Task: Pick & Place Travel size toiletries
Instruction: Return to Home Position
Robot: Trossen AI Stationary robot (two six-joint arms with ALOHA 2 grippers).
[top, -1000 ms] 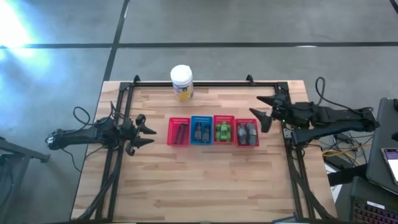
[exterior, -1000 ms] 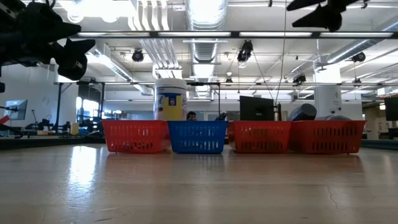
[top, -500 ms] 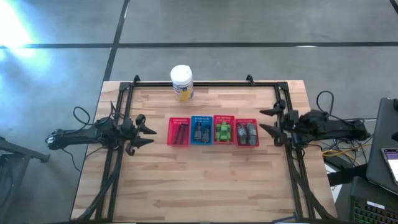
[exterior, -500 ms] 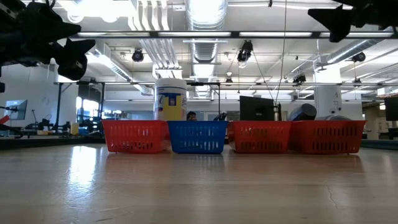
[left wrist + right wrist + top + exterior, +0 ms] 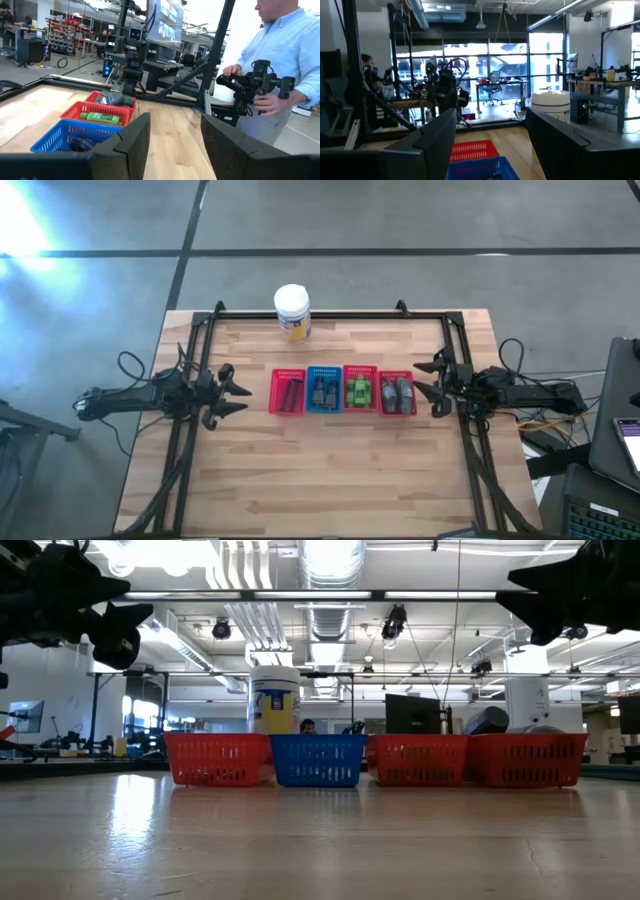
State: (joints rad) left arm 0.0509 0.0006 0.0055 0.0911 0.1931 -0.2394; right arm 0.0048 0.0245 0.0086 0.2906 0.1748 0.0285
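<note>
In the high view four small mesh trays stand in a row mid-table. The red tray holds dark flat pieces. The blue tray holds dark little items. Another red tray holds bright green packs, and the last red tray holds grey tubes. My left gripper hovers open left of the row, above the table. My right gripper hovers open just right of the grey-tube tray. Both are empty.
A large white jar with a yellow label stands upright near the far edge, behind the trays. A black frame rims the table. In the left wrist view a person stands beyond the right edge holding a hand device. Bare wood lies near the front edge.
My right arm has come down; its gripper has moved slightly toward the front, still beside the grey-tube tray. The left arm and the trays have kept still.
</note>
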